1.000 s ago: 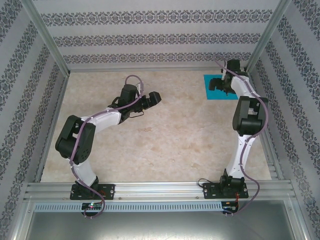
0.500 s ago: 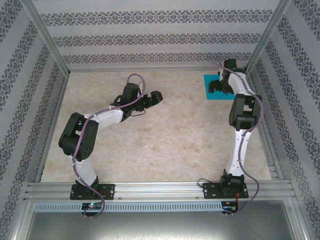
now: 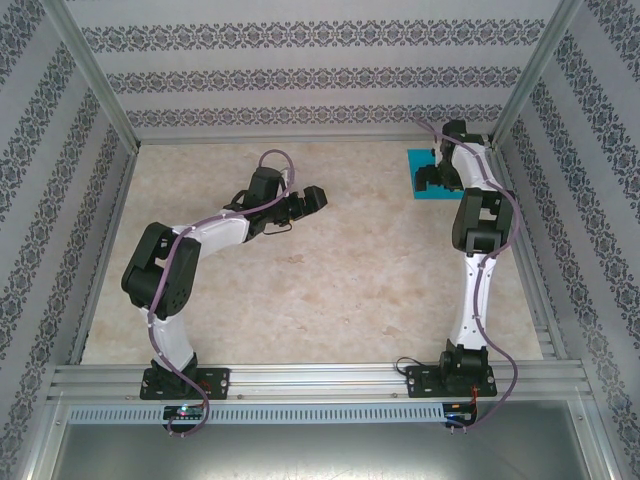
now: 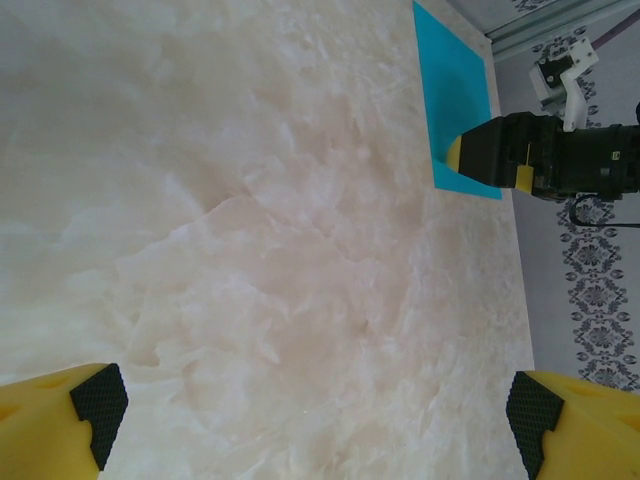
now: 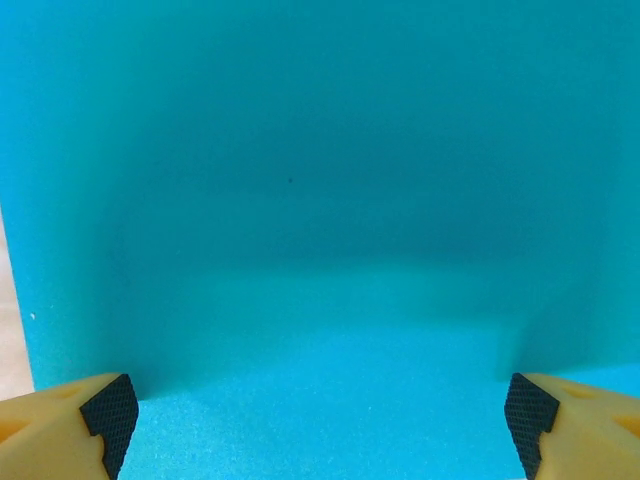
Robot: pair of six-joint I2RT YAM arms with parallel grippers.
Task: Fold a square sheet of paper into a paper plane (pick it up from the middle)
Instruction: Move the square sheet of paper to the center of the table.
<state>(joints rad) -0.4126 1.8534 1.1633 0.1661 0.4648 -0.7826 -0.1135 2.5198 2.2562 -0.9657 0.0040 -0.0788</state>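
Patterned wallpaper [image 3: 300, 75] lines the enclosure on three sides, and a pale marbled table [image 3: 330, 280] forms the work surface. Left of centre, the left gripper [image 3: 310, 197] hangs above bare table with its fingers wide apart and nothing between them, well apart from the paper. At the far right of the table, the square sheet of paper [image 3: 416, 162] lies flat and unfolded. The right gripper [image 3: 432, 178] hovers directly over it, fingers spread wide and holding nothing, with the pads [image 5: 110, 410] set either side of the sheet's middle region. We cannot tell whether the pads touch the paper.

We judge the sheet to be very light, thin and limp, with a matte face that offers fair friction. It creases readily and droops if held by a corner. Lying flat, it gives no edge to pinch. We recommend pressing both pads down at the middle, closing them so the paper buckles into a ridge, then gripping that ridge gently.
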